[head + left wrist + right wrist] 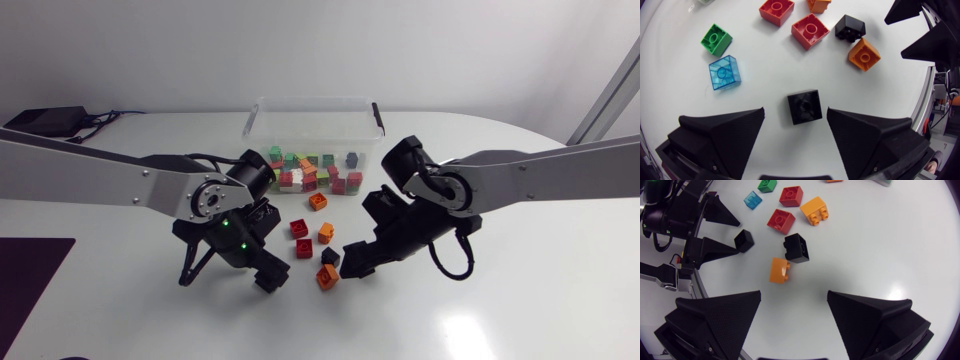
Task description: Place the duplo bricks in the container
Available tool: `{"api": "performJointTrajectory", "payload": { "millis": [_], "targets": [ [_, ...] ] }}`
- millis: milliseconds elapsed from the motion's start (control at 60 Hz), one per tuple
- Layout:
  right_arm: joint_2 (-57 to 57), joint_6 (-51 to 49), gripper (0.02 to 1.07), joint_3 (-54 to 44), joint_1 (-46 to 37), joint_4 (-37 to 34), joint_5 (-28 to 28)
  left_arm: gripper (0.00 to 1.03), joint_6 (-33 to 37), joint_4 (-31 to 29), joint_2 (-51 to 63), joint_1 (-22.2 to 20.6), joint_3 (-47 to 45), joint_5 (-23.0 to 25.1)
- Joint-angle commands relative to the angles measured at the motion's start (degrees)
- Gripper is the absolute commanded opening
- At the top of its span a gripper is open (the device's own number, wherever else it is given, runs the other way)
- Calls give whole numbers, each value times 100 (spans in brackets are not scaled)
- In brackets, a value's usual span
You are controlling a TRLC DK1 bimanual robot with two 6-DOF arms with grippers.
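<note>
**Left gripper**: fingers spread, gripping nothing. A small black brick sits on the table between the two fingers. A strip of table shows on each side of it, so it touches neither finger.

**Ahead of the left gripper:** a clear blue brick and a green brick lie near each other off to one side. Further ahead are two red bricks, a second black brick and an orange brick. The last two are just beside each other.

**Right gripper**: fingers likewise apart, with nothing between them. The orange brick lies just ahead of the gap. The second black brick is beyond it, close by and apparently not touching it. A longer orange brick sits further out, beside one of the red ones.

**Both grippers:** low over the table, facing each other across the loose bricks.

**Container**: a clear plastic box at the far side of the table, behind both grippers. It holds a heap of red, green, orange and white bricks, too small to count. The loose bricks all lie outside it, on the table between it and the grippers.
</note>
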Motion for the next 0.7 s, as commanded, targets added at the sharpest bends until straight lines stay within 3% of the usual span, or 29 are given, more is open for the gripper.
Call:
{"api": "performJointTrajectory", "payload": {
  "millis": [0,167,200,400,550,683],
  "targets": [
    [276,19,97,159,75,32,-49,79,-6,52,234,-40,160,61],
    [355,46,93,194,242,76,-49,63,-58,280,331,-84,116,61],
    [390,63,93,203,269,85,-67,55,-85,324,383,-120,116,61],
    [610,90,92,317,365,147,-111,36,-85,491,480,-155,55,61],
    [803,151,86,449,444,278,-111,25,-76,544,524,-58,-7,96],
    [935,195,68,528,550,410,-102,20,3,579,568,118,-86,140]
  ]
}}
